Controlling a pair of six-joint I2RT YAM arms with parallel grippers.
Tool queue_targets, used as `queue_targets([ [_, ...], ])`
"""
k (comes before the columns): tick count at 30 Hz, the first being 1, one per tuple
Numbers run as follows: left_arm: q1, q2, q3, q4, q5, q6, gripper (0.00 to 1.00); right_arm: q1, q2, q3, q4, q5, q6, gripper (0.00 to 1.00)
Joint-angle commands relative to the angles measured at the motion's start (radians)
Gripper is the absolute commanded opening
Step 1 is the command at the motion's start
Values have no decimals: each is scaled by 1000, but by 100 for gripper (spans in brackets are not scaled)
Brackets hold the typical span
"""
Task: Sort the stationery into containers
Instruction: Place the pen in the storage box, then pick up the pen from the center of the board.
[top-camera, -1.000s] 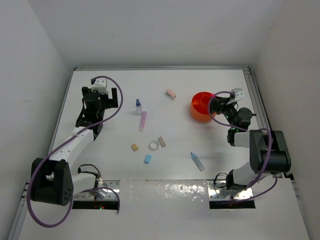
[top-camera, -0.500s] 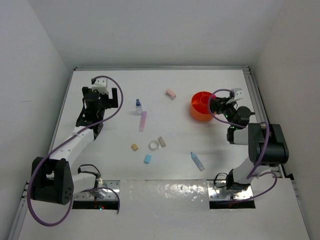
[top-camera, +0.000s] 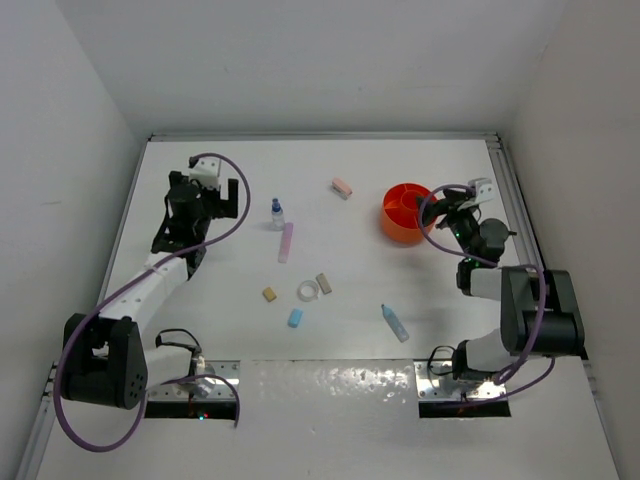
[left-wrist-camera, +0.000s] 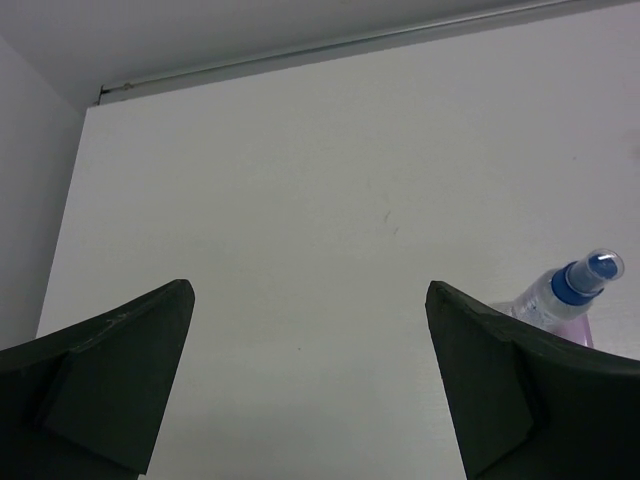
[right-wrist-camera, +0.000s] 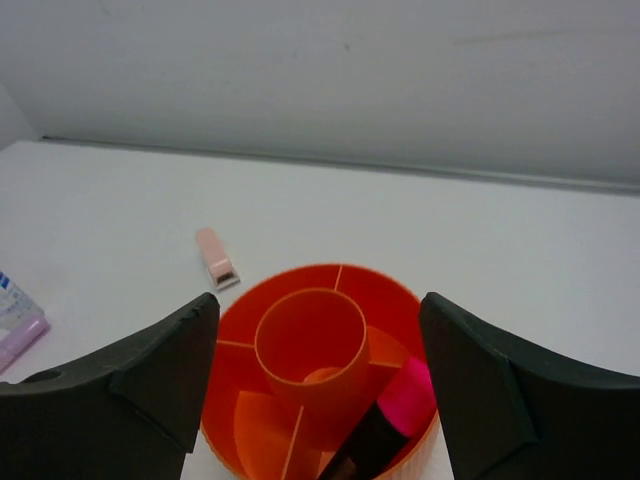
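Your right gripper (right-wrist-camera: 318, 305) is hovering over orange tub (top-camera: 397, 231), fingers standing apart, gripping nothing. Pink marker (right-wrist-camera: 403, 398) is lying in tub's outer compartment. Pink stapler (right-wrist-camera: 214, 256) is sitting on worktop near tub, beyond-left, right arm nearer. Left gripper (left-wrist-camera: 308, 290) is gaping wide, blue-capped bottle (left-wrist-camera: 570, 285) lying ahead-right.

Left gripper (left-wrist-camera: 308, 290) and right gripper (right-wrist-camera: 318, 300) both hang with jaws parted wide (arms stretched forward).
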Motion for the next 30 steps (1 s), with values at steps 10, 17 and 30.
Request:
queue_targets([
  [10, -99, -92, 99, -395, 550, 339, 71, 181, -426, 281, -952, 326, -176, 68],
  [17, -222, -23, 211, -679, 558, 407, 82, 359, -538, 286, -1436, 599, -109, 66],
  [30, -545, 103, 234, -876, 421, -329, 63, 637, -571, 239, -1935, 653, 231, 63],
])
